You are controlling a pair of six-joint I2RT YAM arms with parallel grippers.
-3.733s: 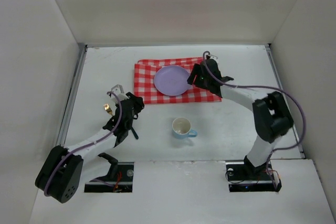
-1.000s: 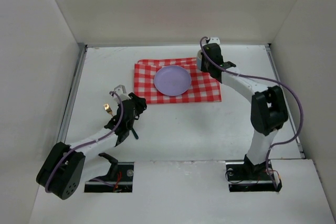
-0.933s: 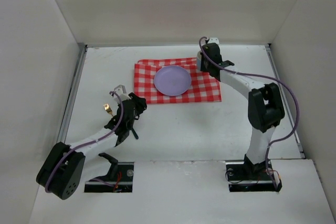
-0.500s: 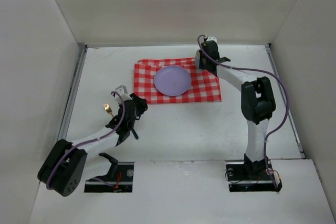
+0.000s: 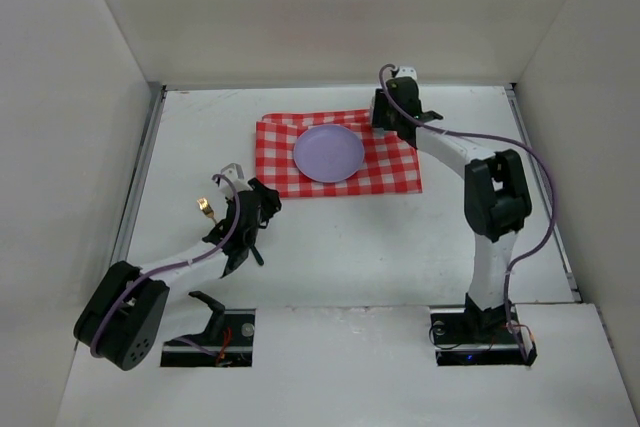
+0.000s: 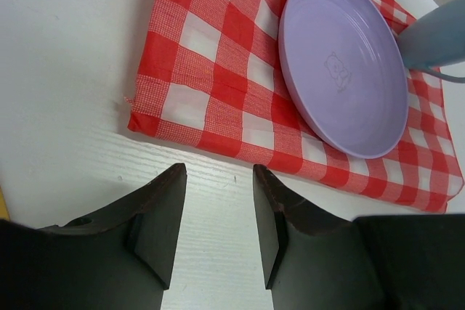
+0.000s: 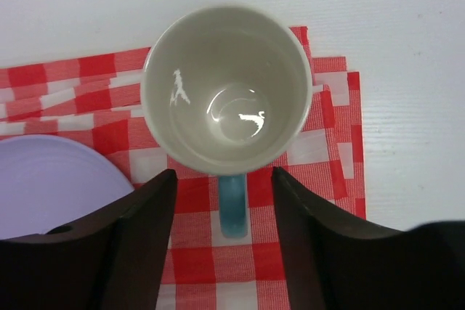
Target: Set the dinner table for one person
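Here's the white bench (image 5: 400, 237), filling the floor of the booth from the arm bases out to the back wall, with a thin metal rail down each side. Towards its far middle lies the red-and-white checked cloth (image 5: 390, 175), and on that cloth sits a lavender plate (image 6: 341, 70), flat and bare.

Over on the right, the right hand (image 7: 223, 172) hangs above the cloth's far right corner. Its two fingers are spread wide, one on each side of the blue handle (image 7: 232, 208) of a mug (image 7: 227, 88), with clear gaps both ways and no contact. The mug stands upright on the cloth just beside the plate, white inside, pale blue outside.

Now the left side. The left hand (image 6: 218, 179) hovers low over bare bench near the cloth's near-left corner. Its fingers are apart and only white surface shows between them, so it pinches nothing.

One more item: a small gold thing (image 5: 203, 209) lies on the bench beside the left arm. It looks like a fork.
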